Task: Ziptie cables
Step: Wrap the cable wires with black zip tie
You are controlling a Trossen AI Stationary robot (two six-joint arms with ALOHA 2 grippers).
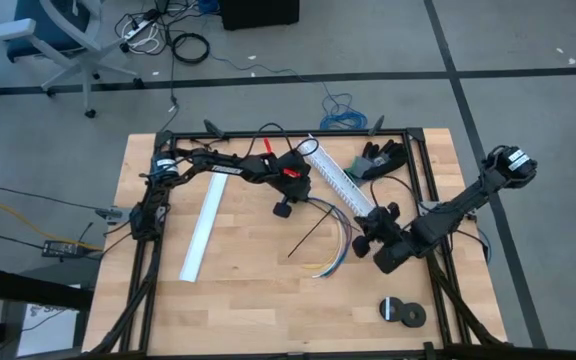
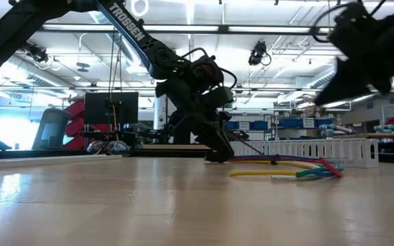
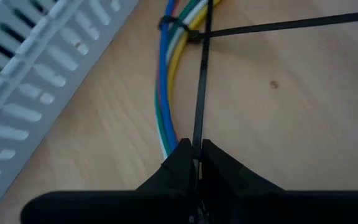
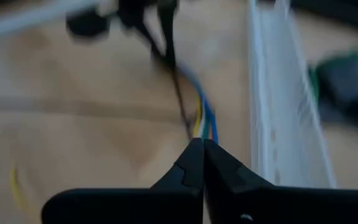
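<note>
The cables lie in a curve on the table's middle, blue, white, yellow and green wires side by side. A black ziptie is looped around the bundle, and its tail lies on the wood. My left gripper slants down at the bundle's left end, shut on a thin black ziptie strip. My right gripper hovers shut to the right of the cables and holds nothing. In the low view the cables rest on the table beside my left gripper. My left gripper pinches the black ziptie strip between its two fingertips. The fingers slant downward from the table's left and lie along the strip. It runs straight on from them beside the wires and crosses the other tail near the loop on the bundle.
A white slotted channel lies slanting behind the cables. A plain white channel lies at the left. Two dark tape rolls sit near the front right. Dark gloves rest at the back right. A black frame borders the table.
</note>
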